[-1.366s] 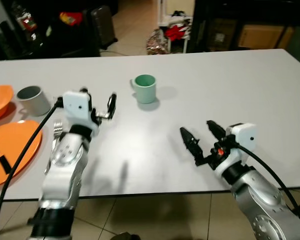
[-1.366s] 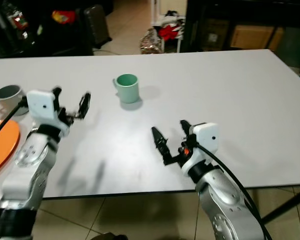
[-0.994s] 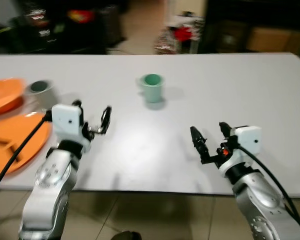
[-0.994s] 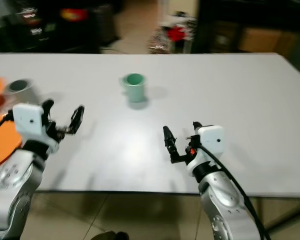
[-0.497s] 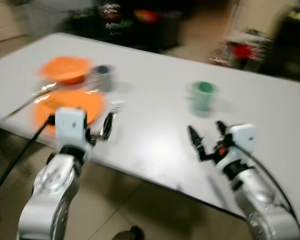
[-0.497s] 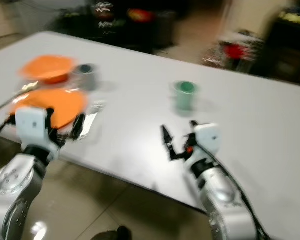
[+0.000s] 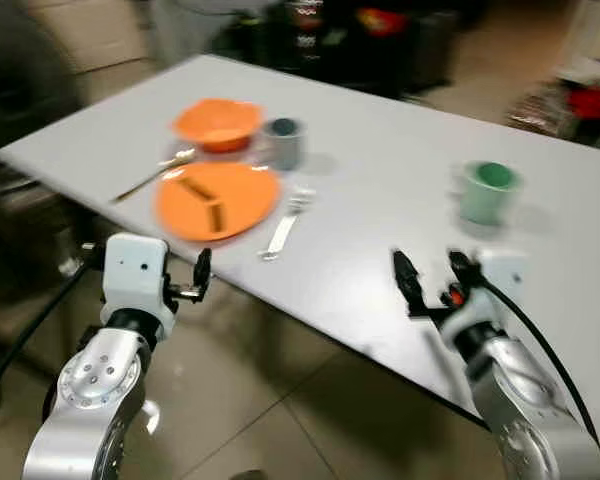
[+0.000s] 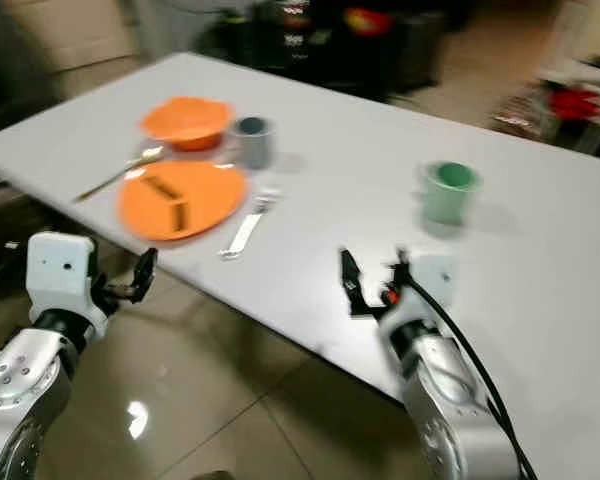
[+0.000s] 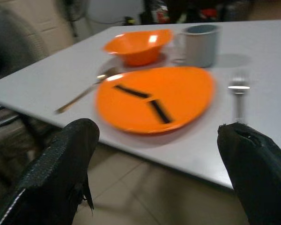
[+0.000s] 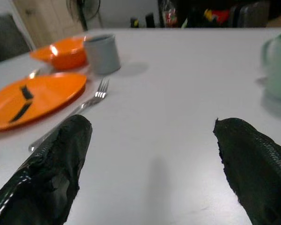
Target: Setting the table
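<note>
An orange plate (image 7: 217, 200) with two dark strips on it lies near the white table's (image 7: 380, 230) left front edge. Behind the plate stand an orange bowl (image 7: 217, 122) and a grey cup (image 7: 282, 143). A spoon (image 7: 155, 175) lies to the plate's left and a fork (image 7: 283, 222) to its right. A green cup (image 7: 483, 192) stands farther right. My left gripper (image 7: 146, 255) is open and empty, off the table's edge over the floor, facing the plate (image 9: 154, 101). Over the table's front edge, my right gripper (image 7: 432, 280) hangs open and empty, short of the green cup.
A dark chair (image 7: 20, 90) stands by the table's left end. Dark shelves and red clutter (image 7: 380, 20) lie beyond the far side. Tiled floor (image 7: 280, 420) runs below the front edge. Wide bare tabletop lies between the fork and the green cup.
The whole picture has swung left, so the camera moved; plate, bowl, grey cup, fork and spoon now sit in full view. My left gripper now hangs off the table's edge. Both grippers stay open.
</note>
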